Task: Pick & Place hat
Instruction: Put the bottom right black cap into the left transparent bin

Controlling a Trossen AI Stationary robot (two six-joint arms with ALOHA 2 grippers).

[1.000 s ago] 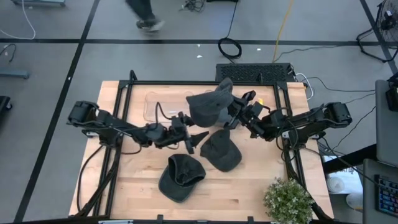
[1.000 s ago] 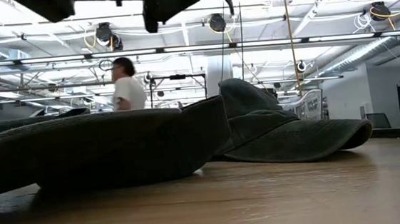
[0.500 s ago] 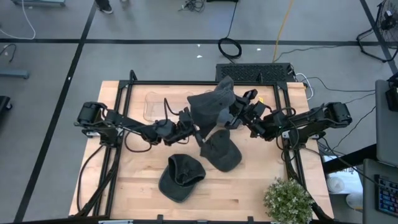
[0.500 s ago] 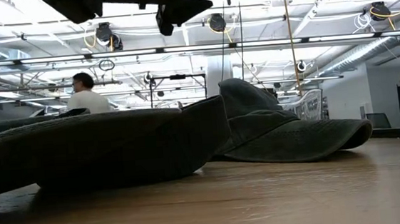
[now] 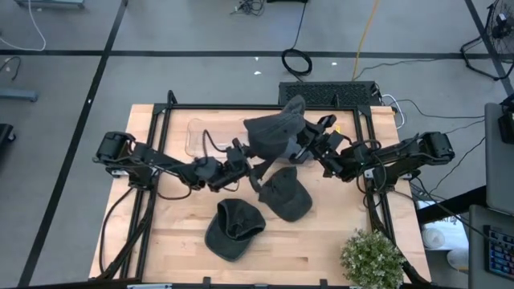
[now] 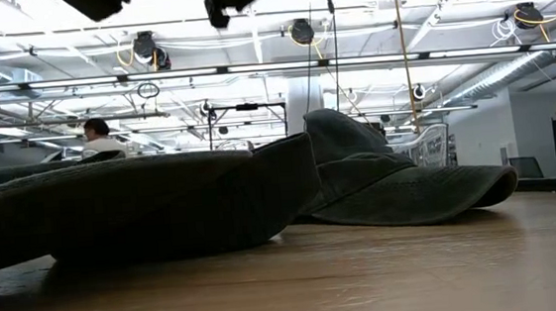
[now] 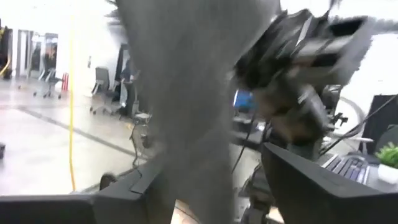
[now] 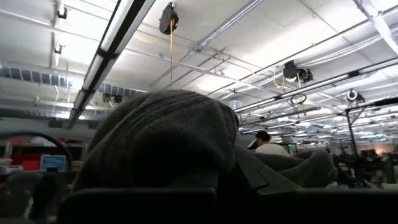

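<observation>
A dark grey hat (image 5: 273, 135) hangs in the air over the far middle of the table, held by my right gripper (image 5: 300, 149), which is shut on it. My left gripper (image 5: 259, 172) is open just left of and below it. In the left wrist view its fingers (image 7: 311, 186) stand on either side of the hat's hanging cloth (image 7: 193, 106). Two more dark hats lie on their rims on the wood: one at the middle (image 5: 286, 194), one nearer the front edge (image 5: 234, 229). Both show in the low view, the front one (image 6: 143, 211) and the middle one (image 6: 399, 181). My right gripper holds the hat on its right side, coming from the table's right at a slant. Bunched cloth (image 8: 165, 134) lies over the fingers and hides the place of contact. The hat is lifted clear of the table and hangs slack. My left gripper: I cannot tell whether it touches the cloth.
A clear plastic tray (image 5: 197, 133) lies at the table's far left. A potted plant (image 5: 371, 258) stands at the near right corner. A black frame (image 5: 161, 120) rims the table. A person (image 6: 98, 138) is in the room behind.
My left gripper has gone up and toward the table's right and far side, to the hanging hat, and its fingers now stand around the hat's lower cloth. The held hat has shifted a little. The person in the background has walked to the left.
</observation>
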